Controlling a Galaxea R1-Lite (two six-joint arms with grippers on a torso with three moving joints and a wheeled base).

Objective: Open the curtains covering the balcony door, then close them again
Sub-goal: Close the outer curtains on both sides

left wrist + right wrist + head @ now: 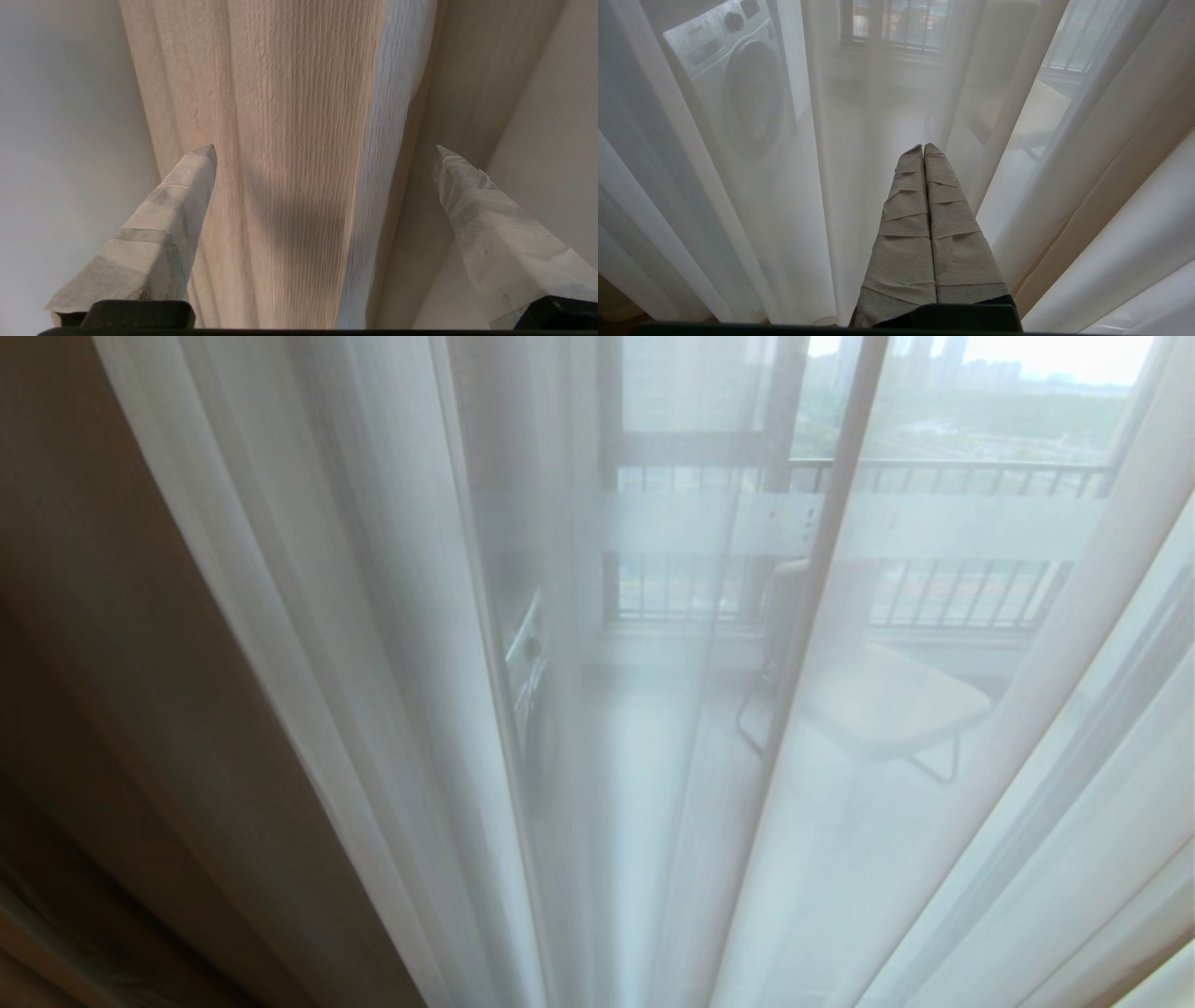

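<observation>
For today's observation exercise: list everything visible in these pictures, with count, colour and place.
sheers: white, see-through, hanging across the middle and right of the head view
drapes: cream-beige, woven, ahead of the left end effector
railing: one, dark, barred, behind the sheers
chair: one, white seat, thin dark legs, on the balcony
washer: one, white, round door, behind the sheers
left end effector: open, taped fingers either side of a drape fold
right end effector: shut, taped fingers together, pointing at the sheers

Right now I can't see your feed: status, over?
Left end effector open, facing cream-beige woven drape. Right end effector shut. Thin white sheer curtain drawn; nothing blocking.
</observation>
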